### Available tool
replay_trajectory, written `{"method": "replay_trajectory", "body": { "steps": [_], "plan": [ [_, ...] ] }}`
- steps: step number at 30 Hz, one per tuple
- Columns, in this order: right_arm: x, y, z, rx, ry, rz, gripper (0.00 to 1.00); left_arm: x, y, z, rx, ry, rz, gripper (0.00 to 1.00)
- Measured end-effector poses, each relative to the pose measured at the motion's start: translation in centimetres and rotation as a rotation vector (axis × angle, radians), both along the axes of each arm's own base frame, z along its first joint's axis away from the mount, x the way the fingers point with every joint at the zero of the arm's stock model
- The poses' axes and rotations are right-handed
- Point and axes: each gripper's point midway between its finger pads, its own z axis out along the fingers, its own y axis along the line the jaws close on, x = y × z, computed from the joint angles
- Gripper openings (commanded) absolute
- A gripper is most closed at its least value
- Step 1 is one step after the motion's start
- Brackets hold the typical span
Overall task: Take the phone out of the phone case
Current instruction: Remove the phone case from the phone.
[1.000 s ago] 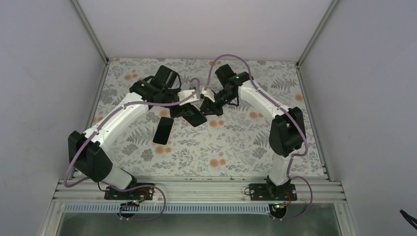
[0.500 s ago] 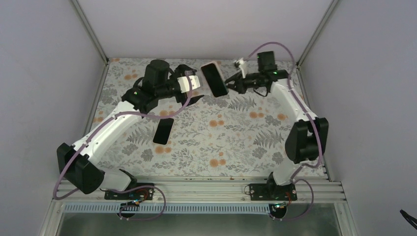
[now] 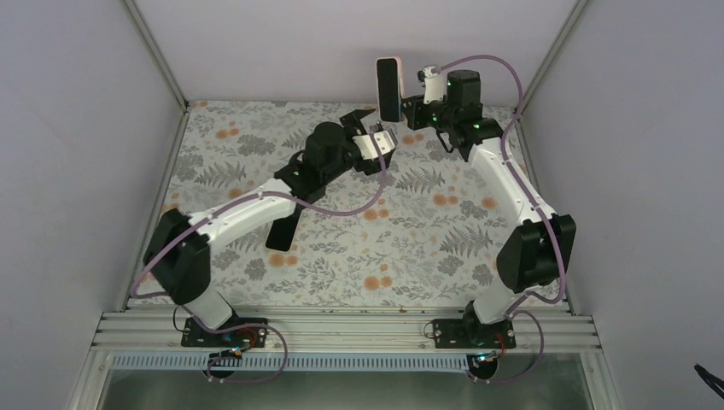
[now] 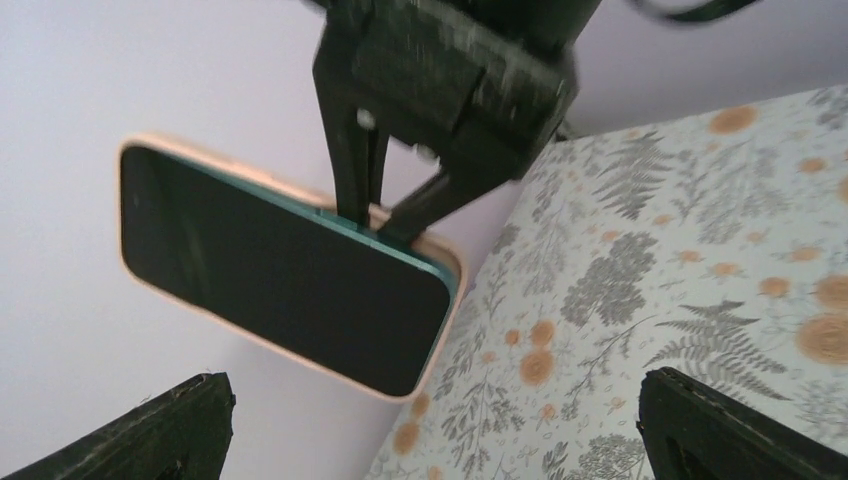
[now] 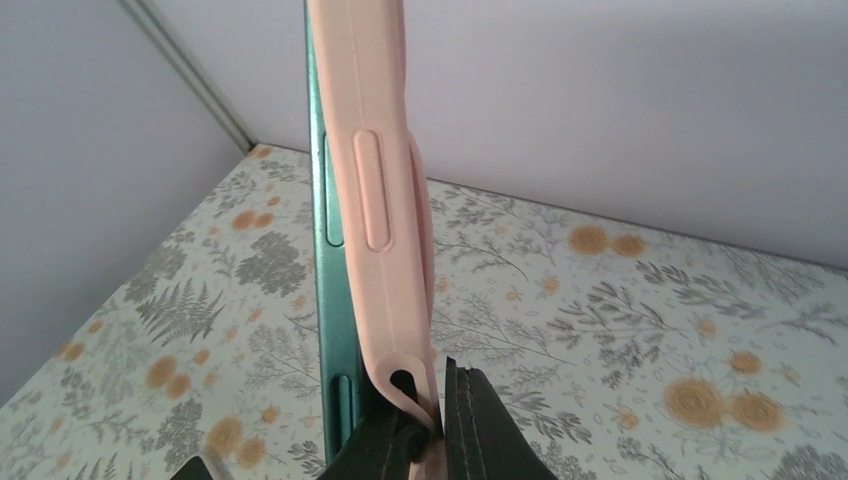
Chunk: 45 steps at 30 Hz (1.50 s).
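Note:
The phone [image 3: 390, 94], black screen and teal body, sits in a pink phone case [image 3: 389, 61] and is held upright in the air near the back wall. In the right wrist view my right gripper [image 5: 440, 425] is shut on the peeled-back edge of the phone case [image 5: 378, 190], with the teal phone [image 5: 328, 290] side beside it. My left gripper [image 3: 374, 130] stands open just below and left of the phone, touching nothing. In the left wrist view the phone [image 4: 270, 275] hangs ahead, pinched by the right gripper [image 4: 375, 225], and my left fingertips [image 4: 160, 435] stand wide apart.
A black flat rectangular thing [image 3: 282, 229] lies on the floral table [image 3: 410, 256] mid-left, partly under my left arm. The back wall [image 3: 324, 43] is close behind the raised phone. Metal frame posts [image 3: 158, 51] stand at the corners.
My left gripper opened and let go of the phone. The right gripper carried the cased phone up and back toward the wall; my left arm swung right, below it.

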Motion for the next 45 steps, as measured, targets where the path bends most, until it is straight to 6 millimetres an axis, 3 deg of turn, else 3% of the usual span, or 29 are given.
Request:
{"method": "replay_trajectory", "body": {
  "steps": [5,7,19,32,41,45],
  "plan": [
    [0.6,-0.7,-0.5,0.008,0.026,-0.054,0.03,3.2,-0.7,-2.9,-0.008,0.006,0.101,1.0],
    [0.6,-0.7,-0.4,0.012,0.026,-0.059,0.03,3.9,-0.7,-3.1,-0.02,-0.005,0.132,1.0],
    [0.6,-0.7,-0.3,0.02,0.032,-0.058,0.03,7.2,-1.8,0.0,-0.131,-0.082,0.236,1.0],
    [0.8,-0.9,-0.2,0.022,0.026,-0.07,0.03,8.6,-2.6,-1.2,-0.126,-0.08,0.273,1.0],
    [1.1,-0.7,0.7,0.035,-0.014,-0.065,0.03,9.0,-1.6,-0.4,-0.158,-0.118,0.33,1.0],
    [1.0,-0.3,0.9,0.051,-0.027,-0.045,0.03,8.4,-0.4,0.4,-0.159,-0.266,0.391,1.0]
  ]
}}
